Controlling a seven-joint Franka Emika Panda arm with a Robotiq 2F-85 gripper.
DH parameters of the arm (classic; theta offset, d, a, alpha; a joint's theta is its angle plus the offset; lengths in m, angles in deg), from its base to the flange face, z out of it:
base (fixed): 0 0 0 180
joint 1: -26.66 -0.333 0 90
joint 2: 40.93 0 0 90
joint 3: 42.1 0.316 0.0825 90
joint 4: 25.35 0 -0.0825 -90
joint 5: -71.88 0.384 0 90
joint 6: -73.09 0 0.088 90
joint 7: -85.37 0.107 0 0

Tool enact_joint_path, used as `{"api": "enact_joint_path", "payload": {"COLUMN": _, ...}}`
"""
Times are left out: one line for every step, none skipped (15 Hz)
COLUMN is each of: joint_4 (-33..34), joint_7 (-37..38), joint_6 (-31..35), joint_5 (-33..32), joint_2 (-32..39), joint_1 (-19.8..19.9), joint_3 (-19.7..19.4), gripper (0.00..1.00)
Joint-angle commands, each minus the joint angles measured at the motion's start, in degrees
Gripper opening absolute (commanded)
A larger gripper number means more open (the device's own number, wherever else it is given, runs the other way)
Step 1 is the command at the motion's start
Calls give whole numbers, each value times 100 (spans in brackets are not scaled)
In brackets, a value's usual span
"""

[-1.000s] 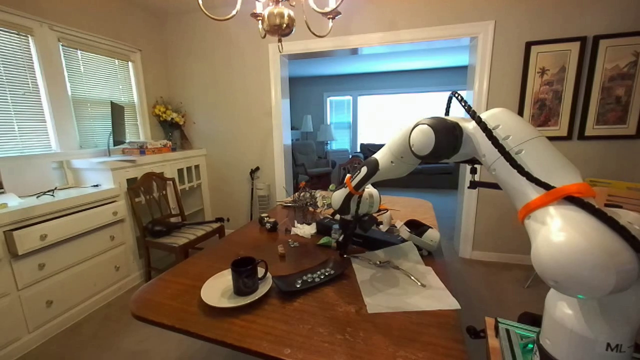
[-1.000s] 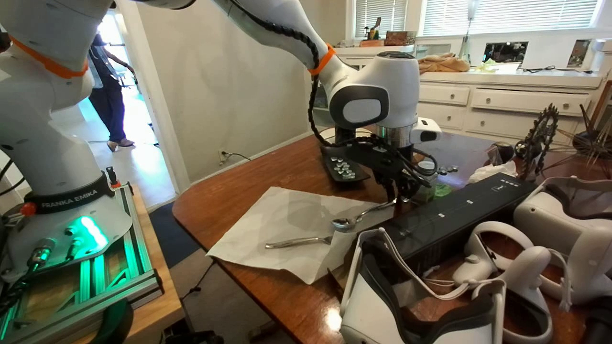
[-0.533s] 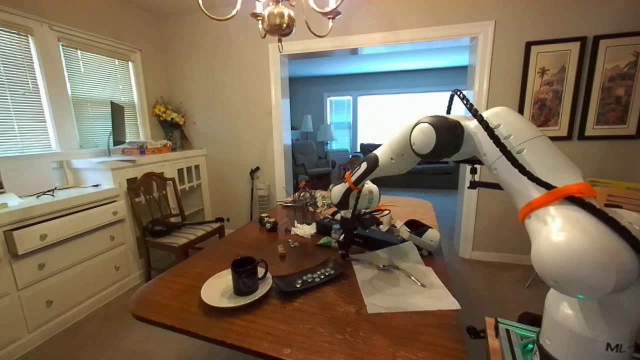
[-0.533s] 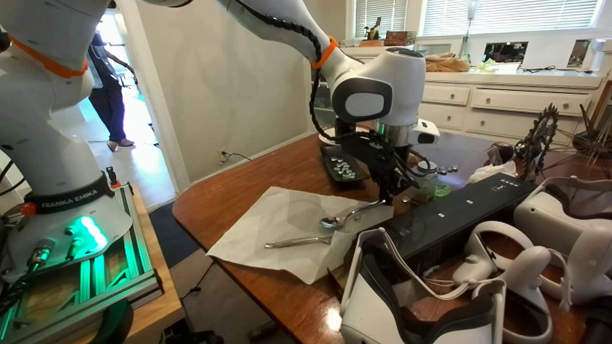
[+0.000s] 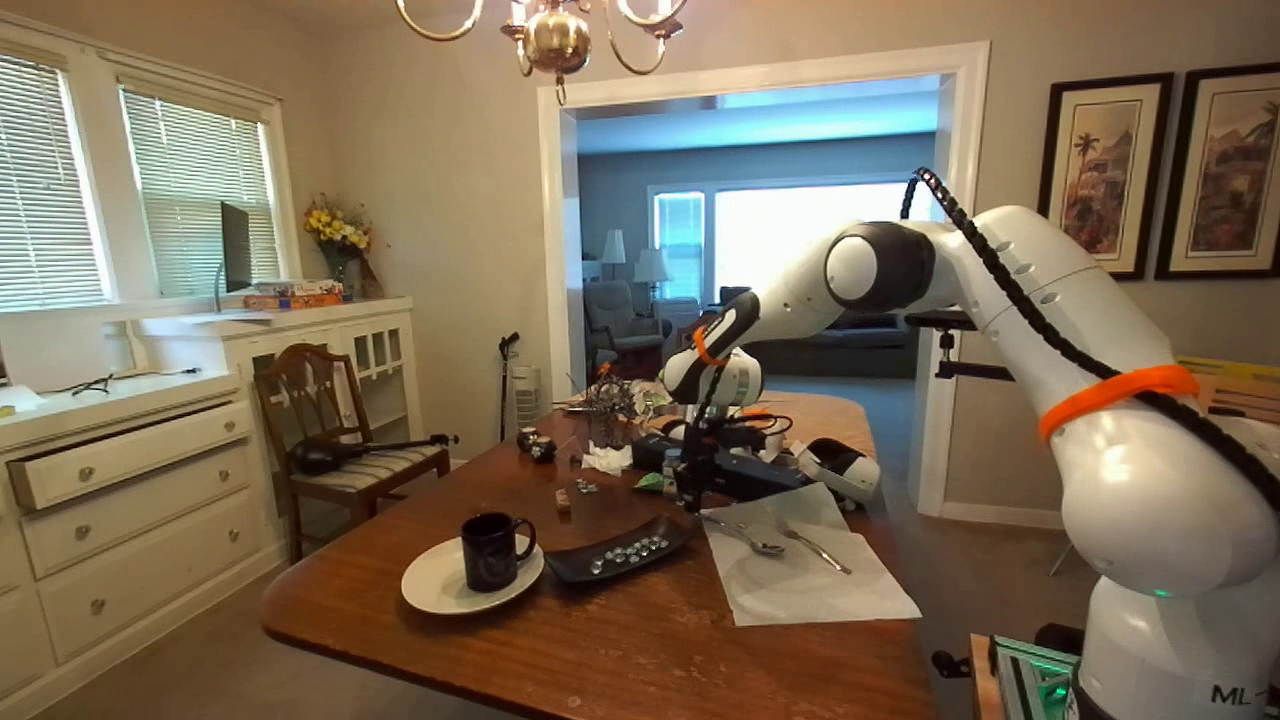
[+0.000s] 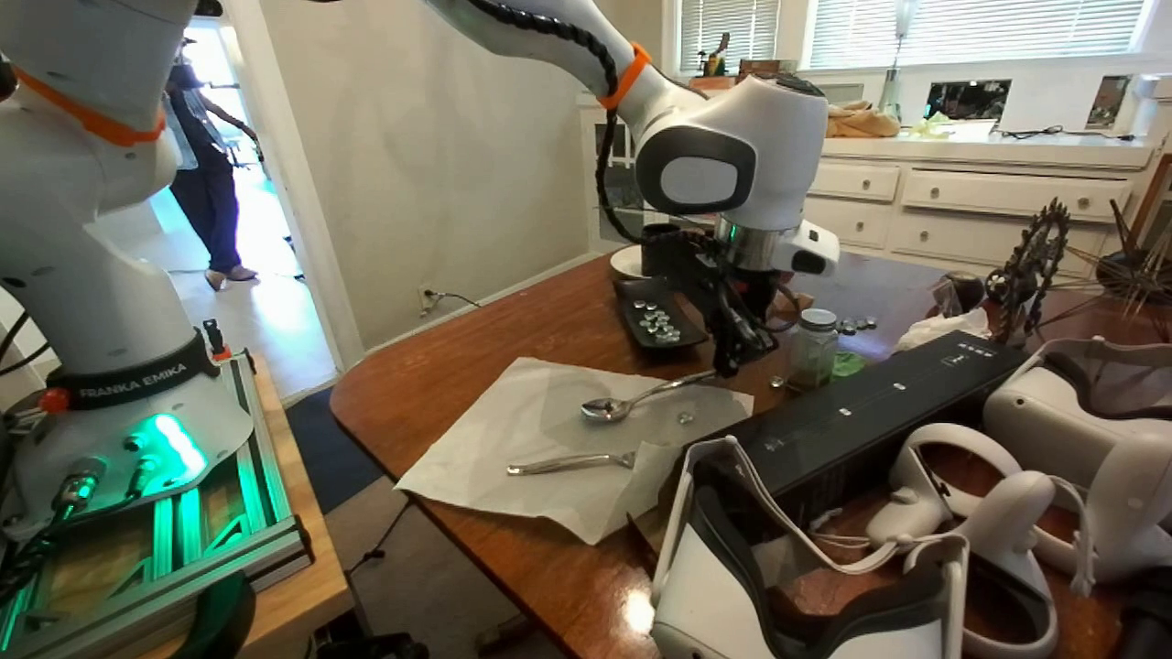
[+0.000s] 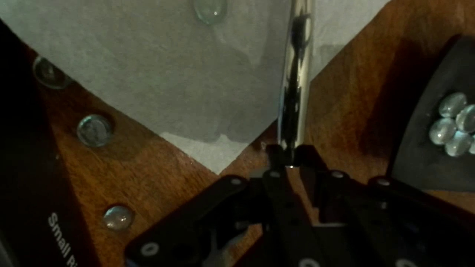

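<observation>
Spoon sits pinched by its handle's end in the nearly closed end effector, seemingly so the bowl reaches freely over the white paper.

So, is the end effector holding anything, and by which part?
Yes: the end effector has the spoon, pinched at the tip of its handle.

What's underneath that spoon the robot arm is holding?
White paper lies beneath most of the spoon; wooden table shows beneath its handle's end, gripped by the end effector. Whatever the spoon covers directly can't be seen.
</observation>
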Motion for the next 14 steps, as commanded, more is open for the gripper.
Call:
{"api": "enact_joint_path", "payload": {"joint_4": -250, "joint_7": 541, "joint_6": -159, "joint_5": 164, "joint_2": -418, "joint_1": -196, "joint_3": -204, "gripper": 5}}
{"api": "enact_joint_path", "payload": {"joint_4": -223, "joint_7": 683, "joint_6": -203, "joint_5": 147, "joint_2": -458, "joint_1": -255, "joint_3": -252, "gripper": 5}}
{"api": "enact_joint_path", "payload": {"joint_4": -177, "joint_7": 813, "joint_6": -299, "joint_5": 128, "joint_2": -496, "joint_1": -310, "joint_3": -301, "gripper": 5}}
{"api": "enact_joint_path", "payload": {"joint_4": -142, "joint_7": 916, "joint_6": -361, "joint_5": 143, "joint_2": -524, "joint_1": -349, "joint_3": -332, "gripper": 5}}
{"api": "enact_joint_path", "payload": {"joint_4": -135, "joint_7": 1008, "joint_6": -431, "joint_5": 174, "joint_2": -574, "joint_1": -377, "joint_3": -363, "gripper": 5}}
{"api": "enact_joint_path", "payload": {"joint_4": -133, "joint_7": 1099, "joint_6": -480, "joint_5": 209, "joint_2": -615, "joint_1": -403, "joint_3": -402, "gripper": 5}}
{"api": "enact_joint_path", "payload": {"joint_4": -142, "joint_7": 1226, "joint_6": -472, "joint_5": 250, "joint_2": -629, "joint_1": -428, "joint_3": -454, "gripper": 5}}
{"api": "enact_joint_path", "payload": {"joint_4": -172, "joint_7": 1379, "joint_6": -399, "joint_5": 292, "joint_2": -652, "joint_1": -456, "joint_3": -508, "gripper": 5}}
{"api": "enact_joint_path", "payload": {"joint_4": -204, "joint_7": 1525, "joint_6": -310, "joint_5": 370, "joint_2": -674, "joint_1": -472, "joint_3": -552, "gripper": 5}}
{"api": "enact_joint_path", "payload": {"joint_4": -227, "joint_7": 1602, "joint_6": -267, "joint_5": 476, "joint_2": -687, "joint_1": -457, "joint_3": -578, "gripper": 5}}
{"api": "enact_joint_path", "payload": {"joint_4": -251, "joint_7": 1698, "joint_6": -225, "joint_5": 571, "joint_2": -707, "joint_1": -451, "joint_3": -611, "gripper": 5}}
{"api": "enact_joint_path", "payload": {"joint_4": -261, "joint_7": 1773, "joint_6": -196, "joint_5": 650, "joint_2": -712, "joint_1": -448, "joint_3": -642, "gripper": 5}}
{"api": "enact_joint_path", "payload": {"joint_4": -271, "joint_7": 1844, "joint_6": -161, "joint_5": 738, "joint_2": -714, "joint_1": -446, "joint_3": -670, "gripper": 5}}
{"api": "enact_joint_path", "payload": {"joint_4": -254, "joint_7": 1884, "joint_6": -188, "joint_5": 791, "joint_2": -701, "joint_1": -448, "joint_3": -691, "gripper": 5}}
